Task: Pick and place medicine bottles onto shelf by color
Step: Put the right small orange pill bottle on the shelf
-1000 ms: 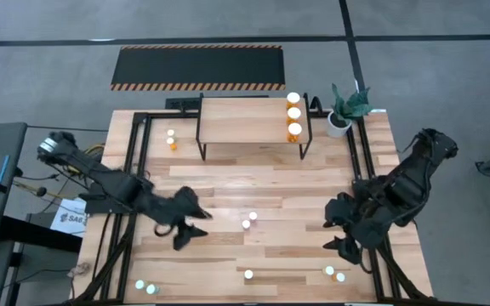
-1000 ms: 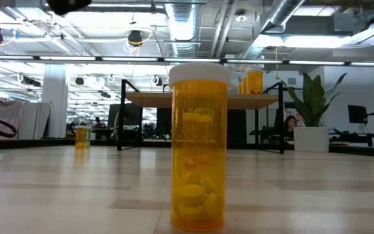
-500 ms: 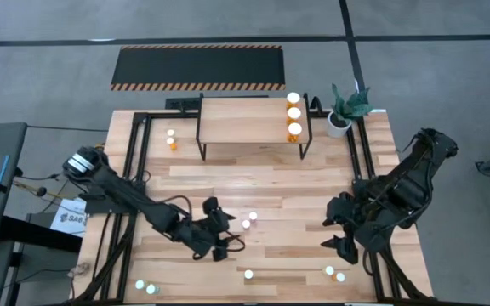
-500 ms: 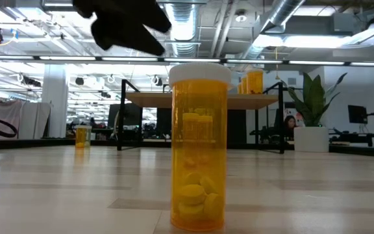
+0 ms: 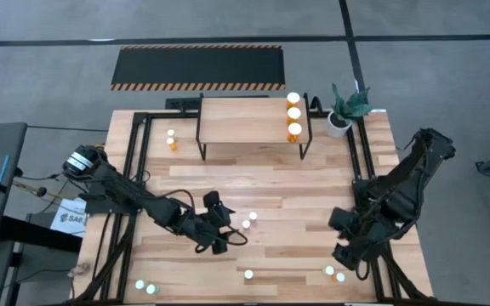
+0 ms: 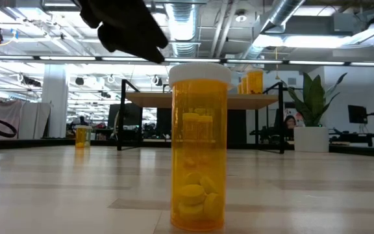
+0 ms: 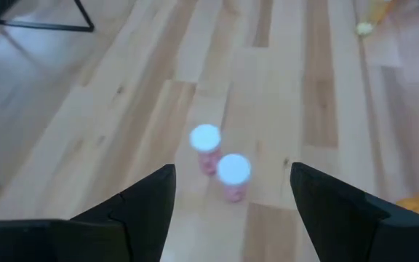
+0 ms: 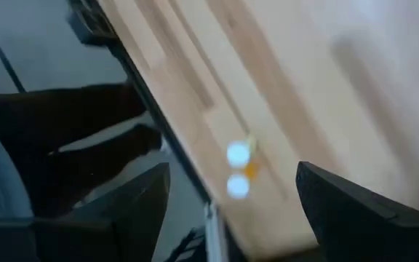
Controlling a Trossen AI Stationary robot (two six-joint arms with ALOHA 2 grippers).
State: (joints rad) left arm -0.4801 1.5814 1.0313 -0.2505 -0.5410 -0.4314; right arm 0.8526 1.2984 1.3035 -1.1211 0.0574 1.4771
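Note:
Two pinkish medicine bottles [image 5: 249,220] with white caps stand side by side mid-table; the left wrist view shows them [image 7: 219,161] just ahead of my fingers. My left gripper [image 5: 227,229] is open and empty just left of them, above the table. My right gripper [image 5: 344,257] is open and empty near the near right corner, over two bottles [image 5: 335,274], one of them orange [image 8: 247,167]. The shelf [image 5: 249,119] stands at the far side with three orange bottles [image 5: 293,114] on its right end. A large orange bottle [image 6: 199,146] fills the low view.
An orange bottle [image 5: 172,140] stands left of the shelf. One bottle [image 5: 248,274] stands near the front edge, and two greenish ones [image 5: 145,287] at the near left corner. A potted plant [image 5: 345,109] is at the far right. A black frame [image 5: 134,170] runs along the table's sides.
My left gripper has swung toward the table's right, ending beside the two pinkish bottles, still open. My right gripper has gone toward the near edge, closer to the two bottles at the near right corner. No bottle has moved.

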